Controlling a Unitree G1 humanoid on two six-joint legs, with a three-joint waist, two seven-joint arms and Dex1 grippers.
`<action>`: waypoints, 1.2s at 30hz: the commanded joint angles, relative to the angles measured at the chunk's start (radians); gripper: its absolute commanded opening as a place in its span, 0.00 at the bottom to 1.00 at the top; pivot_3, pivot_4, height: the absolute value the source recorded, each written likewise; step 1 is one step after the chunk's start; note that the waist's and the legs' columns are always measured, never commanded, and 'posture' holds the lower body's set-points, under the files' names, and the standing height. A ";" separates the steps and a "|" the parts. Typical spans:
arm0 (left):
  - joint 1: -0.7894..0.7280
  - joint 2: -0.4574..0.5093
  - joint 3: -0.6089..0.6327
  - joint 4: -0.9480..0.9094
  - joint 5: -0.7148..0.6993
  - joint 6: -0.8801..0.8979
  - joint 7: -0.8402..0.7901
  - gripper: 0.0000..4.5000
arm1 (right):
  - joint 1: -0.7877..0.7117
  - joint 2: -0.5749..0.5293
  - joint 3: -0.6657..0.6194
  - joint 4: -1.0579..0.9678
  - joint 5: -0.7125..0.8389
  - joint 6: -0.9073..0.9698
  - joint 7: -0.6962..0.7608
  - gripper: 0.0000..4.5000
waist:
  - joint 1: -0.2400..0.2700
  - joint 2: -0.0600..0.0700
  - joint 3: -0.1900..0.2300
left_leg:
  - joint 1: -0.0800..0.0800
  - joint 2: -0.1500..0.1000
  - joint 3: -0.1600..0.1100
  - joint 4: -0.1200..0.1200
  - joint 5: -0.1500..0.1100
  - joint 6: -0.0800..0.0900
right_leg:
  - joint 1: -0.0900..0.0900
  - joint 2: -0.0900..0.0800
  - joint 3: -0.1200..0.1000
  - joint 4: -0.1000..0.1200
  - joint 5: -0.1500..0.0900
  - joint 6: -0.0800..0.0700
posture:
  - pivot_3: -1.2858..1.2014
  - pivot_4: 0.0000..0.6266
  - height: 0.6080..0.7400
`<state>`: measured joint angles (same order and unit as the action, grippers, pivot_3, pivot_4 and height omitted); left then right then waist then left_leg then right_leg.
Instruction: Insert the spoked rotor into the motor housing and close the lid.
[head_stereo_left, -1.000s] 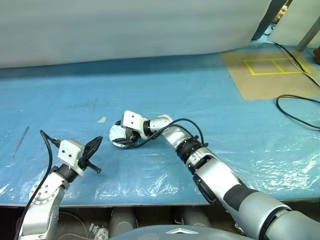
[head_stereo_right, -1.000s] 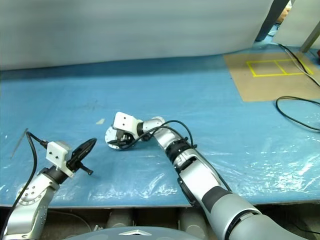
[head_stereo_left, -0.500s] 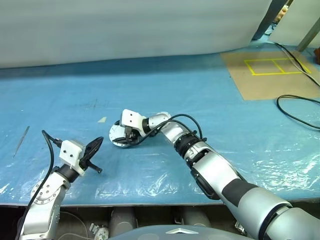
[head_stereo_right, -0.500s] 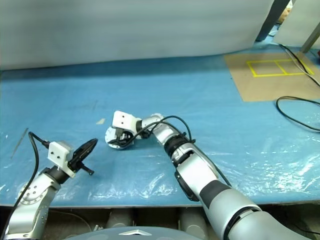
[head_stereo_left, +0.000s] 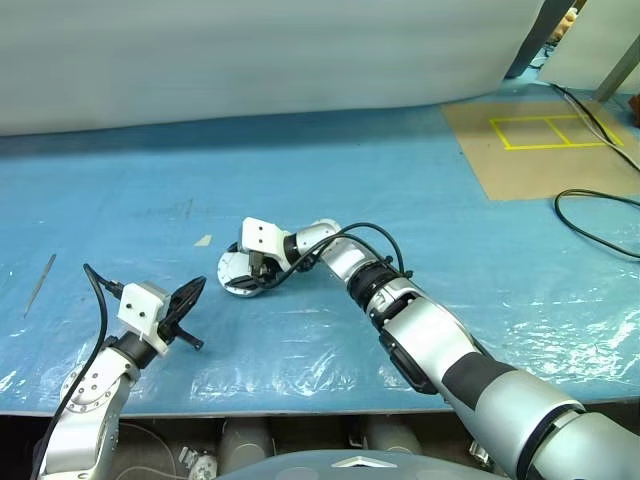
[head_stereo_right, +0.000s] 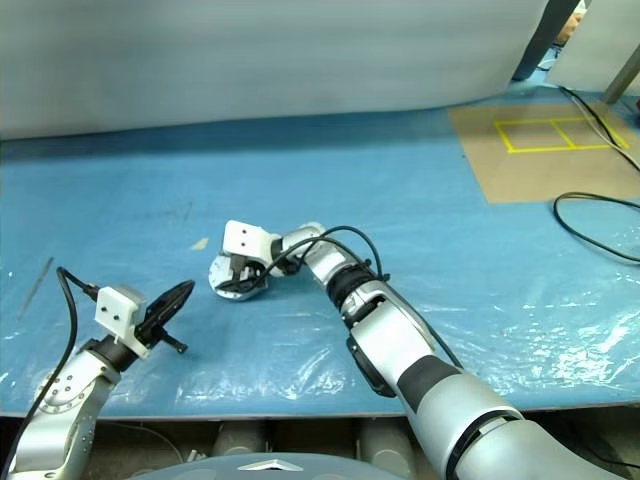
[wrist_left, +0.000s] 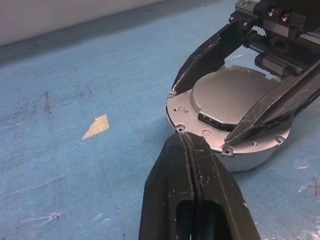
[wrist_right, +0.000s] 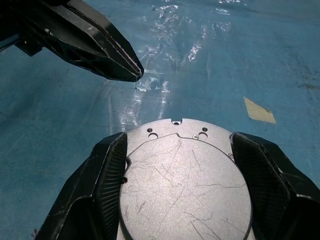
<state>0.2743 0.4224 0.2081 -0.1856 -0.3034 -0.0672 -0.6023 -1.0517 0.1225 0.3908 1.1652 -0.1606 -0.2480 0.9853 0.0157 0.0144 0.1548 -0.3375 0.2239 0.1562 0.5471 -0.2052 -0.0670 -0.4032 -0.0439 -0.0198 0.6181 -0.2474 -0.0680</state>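
Your right hand (head_stereo_left: 250, 274) straddles the motor housing (wrist_left: 227, 127): one black finger (wrist_right: 102, 172) lies against each side of the round silver body, jaws spread wide to span it. They touch or nearly touch the rim, so you seem to be gripping or steadying the housing on the bench (head_stereo_left: 420, 200). The flat grey lid (wrist_right: 185, 185) already sits on top, with small screw holes around its edge and a dark rectangular socket in its side face. With the lid on, no copper windings can be seen, and the spoked rotor cannot be seen either; presumably it is inside under the lid, though that is a judgement. If so, the task is close to finished, with only seating the lid left to check.

Your left hand (head_stereo_left: 188, 297) is closed and empty, its two fingers pressed together into one narrow tip. It hovers just beside the housing's near edge, pointing at it without clearly touching. Held this way, it looks ready to nudge or brace the housing while the right hand holds it.

Further out, a small pale scrap of tape (wrist_left: 95, 126) lies on the blue plastic sheet near the housing. A black cable (head_stereo_left: 600, 225) loops well apart on the far right.
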 joint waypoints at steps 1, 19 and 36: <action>0.003 0.006 0.011 -0.022 -0.001 -0.013 0.000 0.00 | 0.036 -0.013 0.064 0.084 -0.092 0.022 0.032 0.67 | 0.000 0.000 0.000 | 0.000 0.000 0.000 0.000 0.000 0.000 | 0.000 0.000 0.000 0.000 0.000 0.000 | 0.52 0.24 1.00; -0.001 0.012 0.010 -0.009 -0.002 -0.011 -0.011 0.00 | 0.033 -0.023 0.085 0.100 -0.140 0.017 0.058 0.67 | 0.000 0.000 0.000 | 0.000 0.000 0.001 -0.001 0.000 0.000 | 0.000 0.000 0.000 -0.002 -0.001 0.000 | 0.52 0.24 1.00; -0.132 -0.007 -0.026 0.030 0.004 0.069 0.016 0.00 | 0.005 -0.010 0.085 0.110 -0.152 0.034 0.052 0.67 | 0.002 0.001 0.000 | 0.001 0.000 0.001 -0.001 0.000 0.000 | 0.001 0.000 0.000 -0.001 -0.001 0.000 | 0.52 0.24 1.00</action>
<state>0.1609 0.4055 0.1849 -0.1590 -0.3048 -0.0026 -0.5861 -1.0971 0.1238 0.4139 1.1833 -0.2270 -0.2653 1.0227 0.0175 0.0150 0.1546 -0.3369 0.2237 0.1570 0.5464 -0.2052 -0.0670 -0.4025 -0.0444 -0.0198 0.6175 -0.2480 -0.0682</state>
